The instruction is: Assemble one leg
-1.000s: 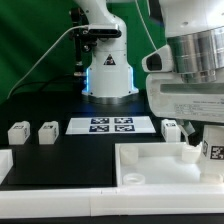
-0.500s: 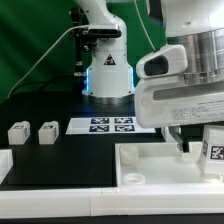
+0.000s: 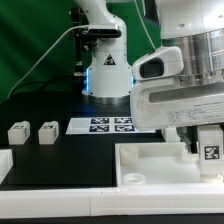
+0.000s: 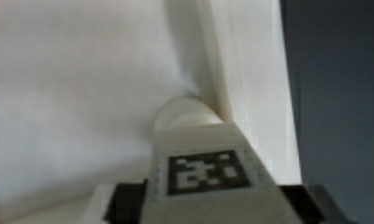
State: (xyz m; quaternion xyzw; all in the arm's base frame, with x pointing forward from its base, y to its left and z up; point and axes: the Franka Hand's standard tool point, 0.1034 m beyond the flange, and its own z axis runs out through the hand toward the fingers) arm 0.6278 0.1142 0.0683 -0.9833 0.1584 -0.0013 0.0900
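My gripper (image 3: 203, 138) is shut on a leg (image 3: 211, 150), a small white block with a black-and-white tag facing the exterior camera. It holds the leg over the right part of the large white tray (image 3: 150, 158), close to its surface. In the wrist view the leg (image 4: 205, 165) stands between the two dark fingers (image 4: 134, 205) of the gripper (image 4: 216, 203), and its far end points at the tray's inner wall (image 4: 210, 60). Whether the leg touches the tray I cannot tell.
Two more small white legs (image 3: 17, 131) (image 3: 47, 131) stand on the black table at the exterior view's left. The marker board (image 3: 105, 125) lies behind the tray. A white part (image 3: 4, 166) shows at the left edge. The arm's base (image 3: 108, 72) stands at the back.
The arm has turned the gripper, now hiding the leg that stood by the marker board. The held leg has shifted slightly left over the tray.
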